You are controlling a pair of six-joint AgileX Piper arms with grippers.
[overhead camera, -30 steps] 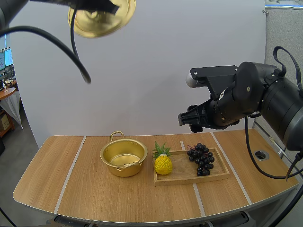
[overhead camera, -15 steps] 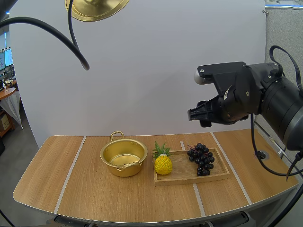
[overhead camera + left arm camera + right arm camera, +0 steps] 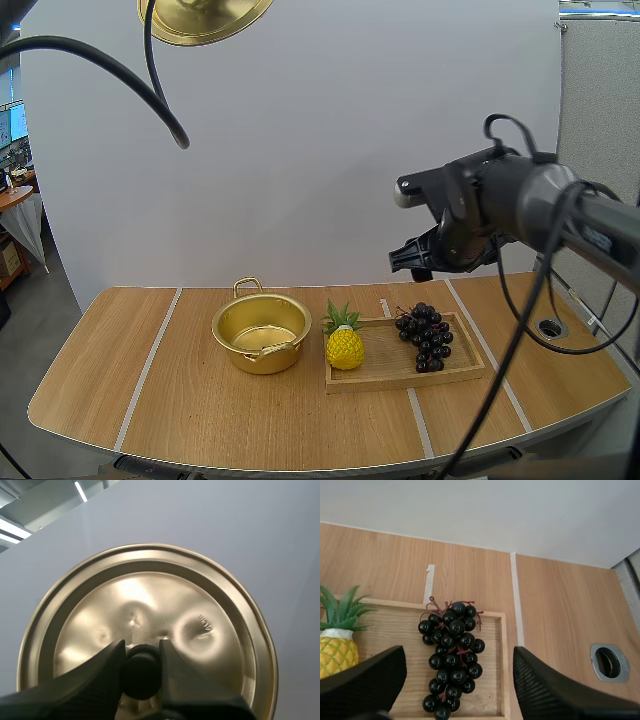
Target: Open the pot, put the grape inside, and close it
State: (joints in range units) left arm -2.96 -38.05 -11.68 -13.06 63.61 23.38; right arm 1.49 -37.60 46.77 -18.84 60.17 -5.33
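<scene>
Grapes (image 3: 451, 655) lying in right half of wooden tray (image 3: 400, 372), stem end toward far rim, below right gripper (image 3: 412, 262) and well apart from it. Fingers spread wide, gripping nothing, bunch framed between them in right wrist view. Pineapple (image 3: 344, 345) upright at tray's left end. Pot (image 3: 262, 333) uncovered on table (image 3: 150, 400), just left of tray. Lid (image 3: 145, 605) held high above table by left gripper (image 3: 141, 647), fingers pinched on black knob (image 3: 141, 672).
</scene>
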